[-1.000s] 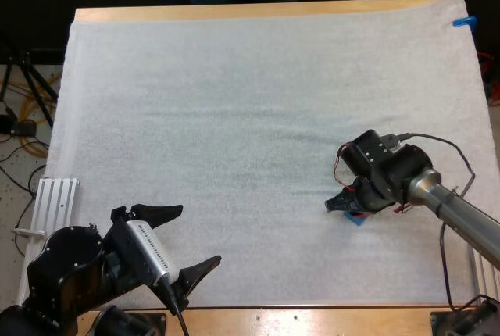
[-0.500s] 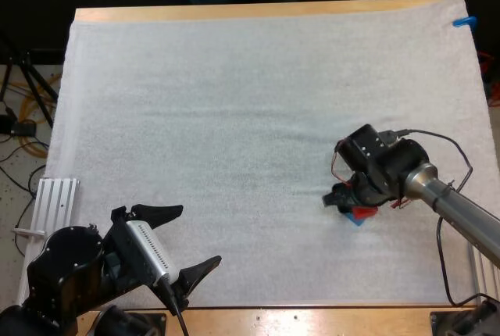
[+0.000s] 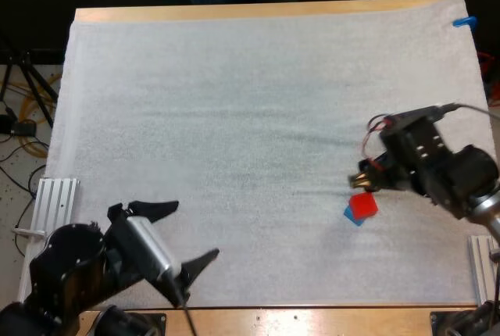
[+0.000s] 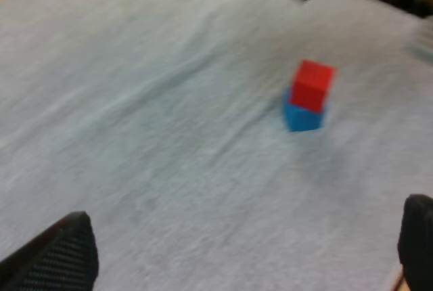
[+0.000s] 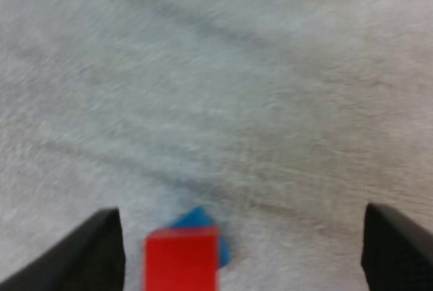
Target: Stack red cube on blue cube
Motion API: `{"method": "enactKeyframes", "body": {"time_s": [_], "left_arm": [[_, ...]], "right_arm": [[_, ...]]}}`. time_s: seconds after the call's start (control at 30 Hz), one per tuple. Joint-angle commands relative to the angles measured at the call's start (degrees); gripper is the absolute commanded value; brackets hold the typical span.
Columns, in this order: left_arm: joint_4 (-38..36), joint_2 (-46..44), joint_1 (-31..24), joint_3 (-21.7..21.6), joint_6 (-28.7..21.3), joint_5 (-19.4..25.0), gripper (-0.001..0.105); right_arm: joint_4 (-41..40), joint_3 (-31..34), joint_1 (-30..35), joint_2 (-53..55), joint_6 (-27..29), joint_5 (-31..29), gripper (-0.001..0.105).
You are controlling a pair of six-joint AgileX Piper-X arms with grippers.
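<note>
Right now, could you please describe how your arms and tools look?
Both are black. The left tool has two curved, pointed fingers and a ribbed silver block. The right tool ends a boxy black wrist on a silver tube.

High view: behind both arms, looking forward and down over the whole white mat (image 3: 234,101). Both wrist views share the red cube (image 4: 313,84) atop the blue cube (image 4: 302,118): left low, far ahead of its fingers (image 4: 57,260); right steep, close, between its fingers (image 5: 101,250).
</note>
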State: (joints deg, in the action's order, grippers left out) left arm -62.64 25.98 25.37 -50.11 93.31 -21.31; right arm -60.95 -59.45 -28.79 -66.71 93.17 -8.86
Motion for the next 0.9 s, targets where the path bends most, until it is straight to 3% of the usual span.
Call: {"method": "enactKeyframes", "body": {"time_s": [0.0, 0.13, 0.3, 0.5, 0.67, 0.87], "left_arm": [[0.9, 1.26, -0.74, -0.27, 0.02, 1.94, 0.087], [4.85, 4.01, -4.53, -0.27, 0.02, 1.9, 0.087], [10.32, 7.21, -13.77, -0.27, 0.02, 1.9, 0.087], [10.31, 7.27, -23.89, -0.27, 0.22, 1.24, 0.087], [10.01, 6.19, -24.63, -0.27, 0.21, 1.25, 0.087], [9.75, 2.35, -24.63, -0.27, 0.87, 1.25, 0.087]], "right_arm": [[0.76, -0.38, 2.69, 0.11, 1.9, 0.65, 0.069], [2.32, -0.38, 10.03, 0.11, 3.82, 2.63, 0.069], [5.05, -0.38, 20.27, 2.05, 6.97, 6.88, 0.069], [3.83, -0.22, 27.89, 7.46, 14.05, 6.99, 0.069], [3.1, -0.03, 30.15, 14.99, 15.76, 6.99, 0.069], [3.28, 3.33, 29.74, 26.51, 21.75, 7.67, 0.069]]}}
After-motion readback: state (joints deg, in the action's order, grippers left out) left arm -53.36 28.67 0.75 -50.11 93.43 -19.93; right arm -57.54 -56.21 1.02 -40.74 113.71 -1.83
